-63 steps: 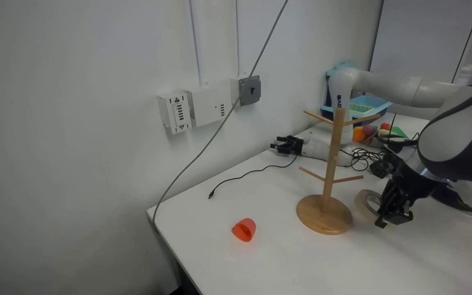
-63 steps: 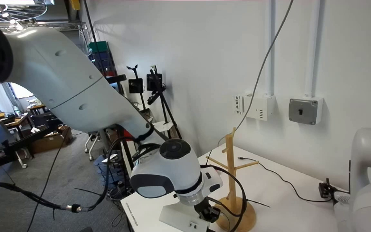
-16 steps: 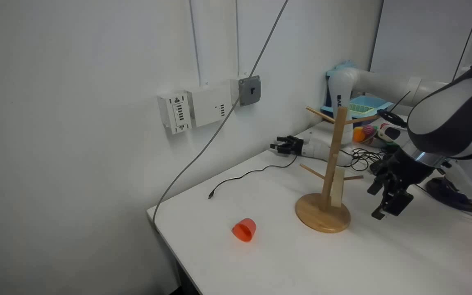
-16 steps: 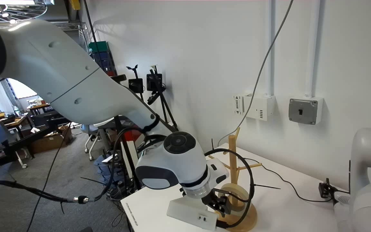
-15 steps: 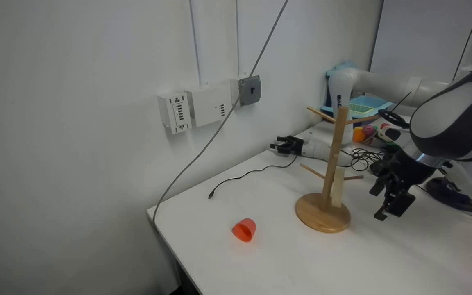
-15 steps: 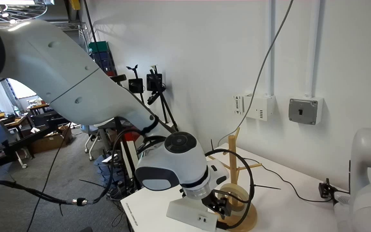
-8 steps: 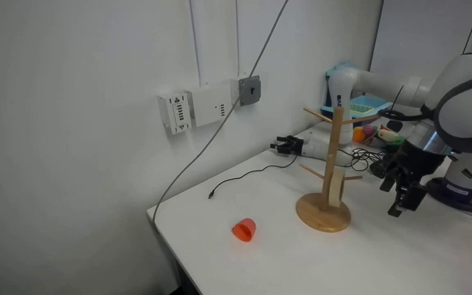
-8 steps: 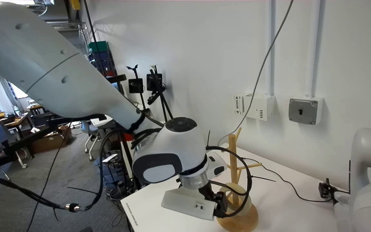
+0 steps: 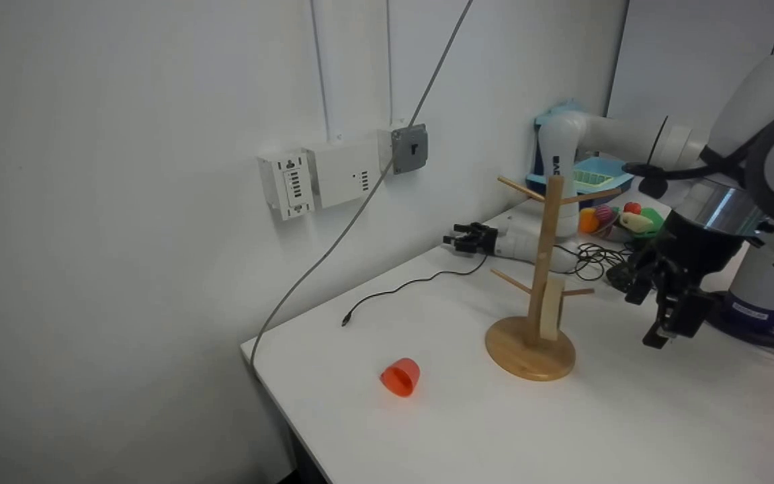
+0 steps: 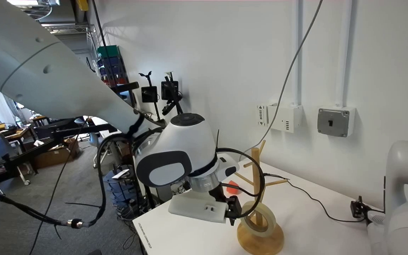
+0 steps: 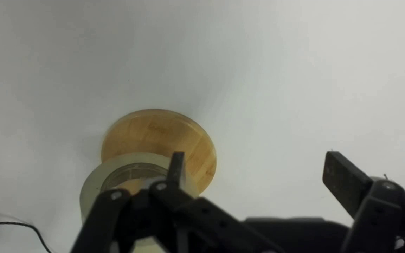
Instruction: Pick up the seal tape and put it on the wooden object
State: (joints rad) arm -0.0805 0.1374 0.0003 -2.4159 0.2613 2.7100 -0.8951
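Note:
The seal tape [image 9: 551, 310], a cream-white ring, hangs upright on a lower peg of the wooden object [image 9: 531, 356], close against its pole. In an exterior view the tape [image 10: 271, 222] shows its open centre hole in front of the pole, above the round base [image 10: 260, 244]. My gripper [image 9: 646, 318] stands apart from both, above the table and beside the stand. Seen from the wrist, the gripper [image 11: 253, 154] is wide open with only bare table between its fingers. One finger there covers part of the tape [image 11: 91, 188], and the disc base [image 11: 160, 131] shows behind.
An orange-red cup [image 9: 400, 378] lies on the table [image 9: 467, 430] on the far side of the stand from my gripper. A black cable [image 9: 427, 277] runs near the wall. Behind are another white arm [image 9: 558, 138], its black gripper [image 9: 473, 238] and toy fruit [image 9: 602, 216].
About four seconds ago the tape was down beside the stand at my gripper; now it hangs on the stand. Over the last second my open gripper has drawn up and away from it.

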